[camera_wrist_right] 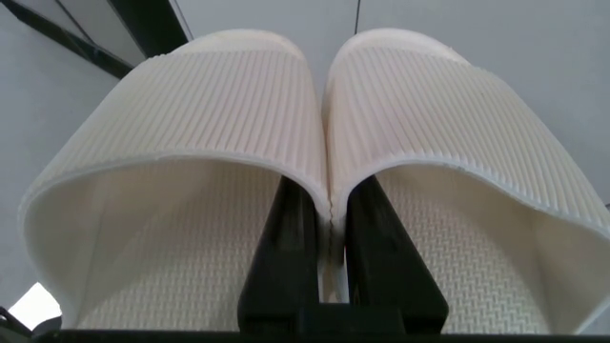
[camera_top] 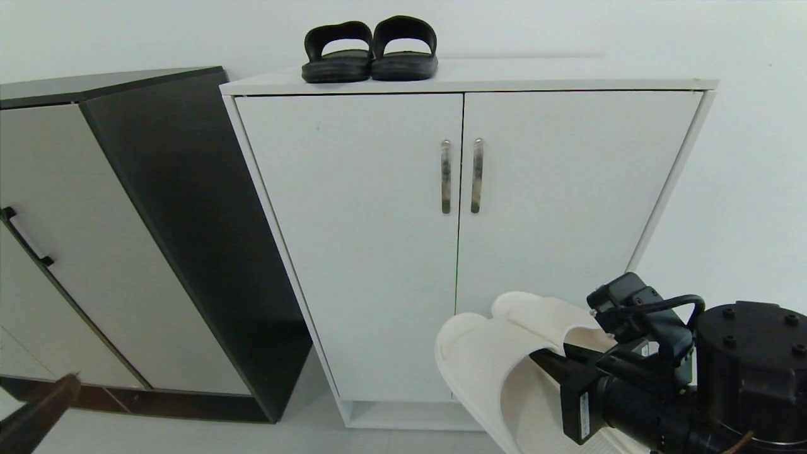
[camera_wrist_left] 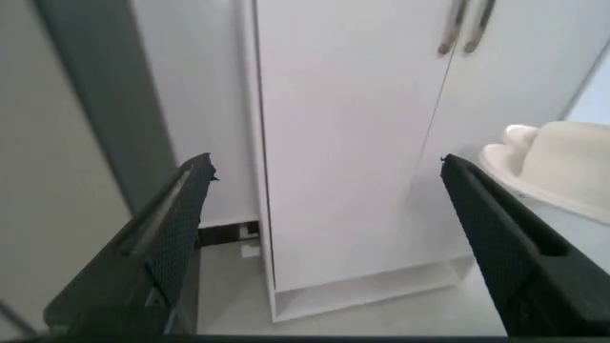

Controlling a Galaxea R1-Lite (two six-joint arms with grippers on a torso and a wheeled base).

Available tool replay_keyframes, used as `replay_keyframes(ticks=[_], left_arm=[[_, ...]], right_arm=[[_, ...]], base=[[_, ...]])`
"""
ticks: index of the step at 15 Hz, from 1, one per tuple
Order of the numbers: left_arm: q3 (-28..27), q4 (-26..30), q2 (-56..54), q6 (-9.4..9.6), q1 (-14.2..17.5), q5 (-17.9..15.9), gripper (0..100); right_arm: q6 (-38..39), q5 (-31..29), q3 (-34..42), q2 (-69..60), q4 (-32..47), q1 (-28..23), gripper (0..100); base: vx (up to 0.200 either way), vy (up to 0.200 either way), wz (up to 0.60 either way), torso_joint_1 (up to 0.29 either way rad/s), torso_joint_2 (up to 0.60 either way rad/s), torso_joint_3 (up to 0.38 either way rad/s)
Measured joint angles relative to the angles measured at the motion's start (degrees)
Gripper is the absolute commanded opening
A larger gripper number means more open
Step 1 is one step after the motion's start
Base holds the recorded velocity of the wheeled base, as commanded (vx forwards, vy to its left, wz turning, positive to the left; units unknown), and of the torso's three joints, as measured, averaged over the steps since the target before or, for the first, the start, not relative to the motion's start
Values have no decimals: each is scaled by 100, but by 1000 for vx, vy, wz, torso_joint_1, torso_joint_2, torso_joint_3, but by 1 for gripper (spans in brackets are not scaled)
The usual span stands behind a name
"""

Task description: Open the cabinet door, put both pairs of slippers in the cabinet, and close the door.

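Observation:
A white two-door cabinet (camera_top: 353,252) stands in front of me with both doors shut, and its two metal handles (camera_top: 446,176) meet at the middle. On its top, toward the left, rests a pair of black slippers (camera_top: 369,53). My right gripper (camera_top: 555,362) is low in front of the right door, shut on a pair of white slippers (camera_top: 498,366). Its fingers (camera_wrist_right: 286,238) pinch the two inner strap edges together, toes toward the cabinet (camera_wrist_right: 229,114). My left gripper (camera_wrist_left: 326,164) hangs open and holds nothing, low and left of the cabinet (camera_wrist_left: 353,143), and the white slippers (camera_wrist_left: 558,162) show beside it.
A second cabinet (camera_top: 189,221) with a dark side panel, pale front and black handle (camera_top: 25,236) stands close on the left. A narrow strip of floor (camera_top: 315,391) separates the two. Plain white wall (camera_top: 744,189) lies to the right.

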Motion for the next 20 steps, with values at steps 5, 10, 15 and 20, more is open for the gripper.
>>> replay_keyframes(ticks=[5,10,15,20], left_arm=[[-1067,-1020,2122,-101,-2120,123,100],[-2536,-1198,3729,-168,-3482,391,100],[-3821,-1218,5105,-204,-4024,380,100],[-5181,-1163,6304,-942,-4170,-268,100]], right_arm=[[-1,62,28,4,-2,1,0],[-1,62,34,1,-5,0,0],[-1,77,-22,1,-6,-10,0],[-1,173,33,0,-5,-10,0]], base=[[0,0,0,0,0,0],[0,0,0,0,0,0],[0,0,0,0,0,0],[0,0,0,0,0,0]])
